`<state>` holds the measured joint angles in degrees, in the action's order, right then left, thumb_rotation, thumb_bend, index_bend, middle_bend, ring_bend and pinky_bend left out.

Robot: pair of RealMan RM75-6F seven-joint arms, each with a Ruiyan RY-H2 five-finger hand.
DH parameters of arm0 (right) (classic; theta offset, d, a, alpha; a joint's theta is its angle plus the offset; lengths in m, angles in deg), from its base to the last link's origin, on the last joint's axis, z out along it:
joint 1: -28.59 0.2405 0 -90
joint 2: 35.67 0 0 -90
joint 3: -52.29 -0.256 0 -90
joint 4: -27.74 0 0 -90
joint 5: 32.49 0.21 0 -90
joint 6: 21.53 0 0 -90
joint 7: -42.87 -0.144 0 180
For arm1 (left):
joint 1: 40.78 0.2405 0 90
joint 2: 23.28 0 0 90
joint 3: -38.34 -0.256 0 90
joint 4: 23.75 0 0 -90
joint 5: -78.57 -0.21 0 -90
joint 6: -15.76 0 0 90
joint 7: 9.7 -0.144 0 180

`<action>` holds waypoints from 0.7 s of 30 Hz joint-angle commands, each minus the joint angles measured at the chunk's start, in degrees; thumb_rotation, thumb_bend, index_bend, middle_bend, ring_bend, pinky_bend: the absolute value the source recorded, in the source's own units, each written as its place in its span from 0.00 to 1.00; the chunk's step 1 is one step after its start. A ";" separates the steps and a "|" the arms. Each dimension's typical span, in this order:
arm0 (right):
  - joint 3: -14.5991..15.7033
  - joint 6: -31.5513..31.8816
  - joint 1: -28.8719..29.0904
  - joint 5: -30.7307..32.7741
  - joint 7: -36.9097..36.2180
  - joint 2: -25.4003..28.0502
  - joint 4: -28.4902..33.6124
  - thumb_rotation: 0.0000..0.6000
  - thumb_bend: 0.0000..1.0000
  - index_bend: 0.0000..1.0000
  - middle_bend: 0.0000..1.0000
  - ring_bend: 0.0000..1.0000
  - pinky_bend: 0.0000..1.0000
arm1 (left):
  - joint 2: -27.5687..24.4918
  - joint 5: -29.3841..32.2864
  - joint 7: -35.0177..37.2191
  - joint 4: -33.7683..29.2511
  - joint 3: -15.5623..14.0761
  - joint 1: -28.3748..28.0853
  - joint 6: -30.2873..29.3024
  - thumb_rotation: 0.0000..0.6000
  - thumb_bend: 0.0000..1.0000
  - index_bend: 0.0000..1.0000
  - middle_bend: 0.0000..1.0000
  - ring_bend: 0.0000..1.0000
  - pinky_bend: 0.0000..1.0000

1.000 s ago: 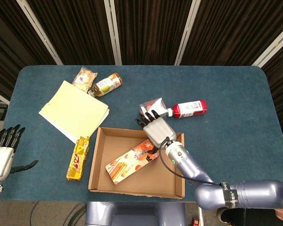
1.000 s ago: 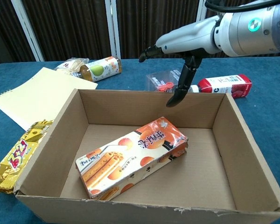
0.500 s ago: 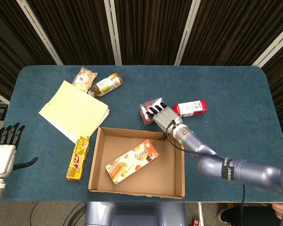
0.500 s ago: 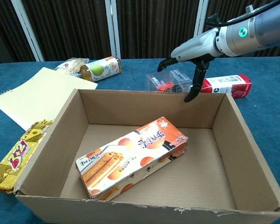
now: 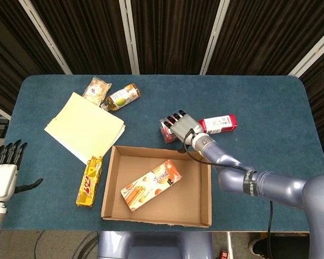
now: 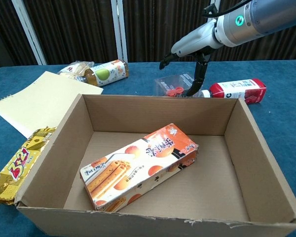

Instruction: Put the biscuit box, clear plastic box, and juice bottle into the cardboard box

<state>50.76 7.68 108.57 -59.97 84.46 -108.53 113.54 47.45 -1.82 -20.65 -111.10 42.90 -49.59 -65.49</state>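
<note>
An orange biscuit box (image 5: 151,185) (image 6: 138,170) lies flat inside the open cardboard box (image 5: 109,183) (image 6: 241,143). Just beyond the box's far wall sits the clear plastic box (image 5: 166,131) (image 6: 173,85) with red items inside. My right hand (image 5: 181,125) (image 6: 195,47) hovers over it with fingers spread and nothing held; whether it touches the box is unclear. A red bottle (image 5: 218,123) (image 6: 239,91) lies to its right. A juice bottle with a green apple label (image 5: 121,97) (image 6: 106,73) lies at the far left. My left hand (image 5: 2,174) is open off the table's left front.
A yellow notepad (image 5: 86,125) (image 6: 34,101) lies left of the cardboard box. A yellow snack bar (image 5: 89,181) (image 6: 15,170) lies along the box's left wall. A small snack packet (image 5: 96,89) (image 6: 74,68) lies beside the apple-label bottle.
My right hand has moved from above the cardboard box's far wall outward to over the clear plastic box. The biscuit box stays in the carton. The left hand barely moved.
</note>
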 commanded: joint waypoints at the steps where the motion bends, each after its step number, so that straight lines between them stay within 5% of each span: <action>1: 2.07 1.91 2.54 2.12 0.95 0.65 1.65 1.00 0.21 0.00 0.00 0.00 0.03 | -0.09 -0.05 0.33 0.12 0.03 0.03 -0.13 0.67 0.00 0.00 0.00 0.00 0.00; 7: 3.28 1.82 5.09 3.41 0.02 -1.35 -0.10 1.00 0.21 0.00 0.00 0.00 0.03 | -0.19 -0.38 0.26 0.00 0.01 0.43 -1.18 0.66 0.00 0.00 0.00 0.00 0.00; 21: 4.50 -9.72 4.41 -3.57 -9.04 -12.44 -21.49 1.00 0.21 0.00 0.00 0.00 0.03 | 1.77 3.08 -3.67 1.34 0.91 -0.36 0.78 0.67 0.00 0.00 0.00 0.00 0.00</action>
<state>55.14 0.54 113.50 -61.17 77.86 -118.74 95.82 49.04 0.96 -24.09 -109.94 43.65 -49.82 -64.94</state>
